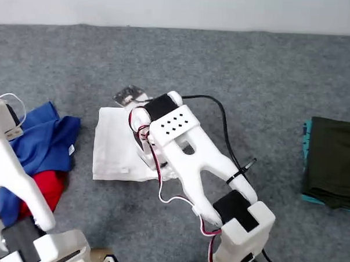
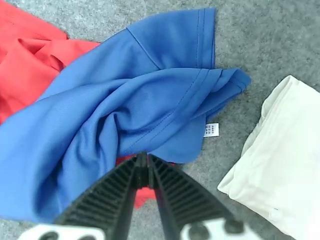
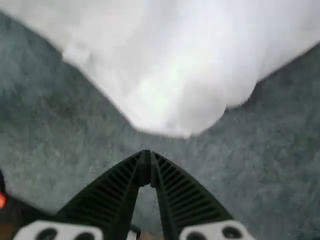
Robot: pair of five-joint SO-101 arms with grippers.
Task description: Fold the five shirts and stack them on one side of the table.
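A folded white shirt (image 1: 113, 146) lies mid-table, with my right arm (image 1: 180, 137) stretched over its right part. My right gripper (image 3: 145, 152) is shut with nothing in it, tips over the grey mat just off the white shirt's (image 3: 165, 65) rounded edge. A crumpled blue shirt (image 1: 44, 137) lies on a red shirt (image 1: 47, 186) at the left. My left gripper (image 2: 142, 156) hangs shut above the blue shirt's (image 2: 115, 110) near edge, with the red shirt (image 2: 30, 65) beside it. A dark folded shirt (image 1: 333, 161) tops a stack at the right edge, a teal one beneath.
The grey mat (image 1: 253, 76) covers the table up to a pale wall at the back. A small grey patterned circuit board on my right wrist shows at the white shirt's far edge. A black cable (image 1: 224, 130) runs along the right arm. The left arm's base (image 1: 48, 244) stands front left.
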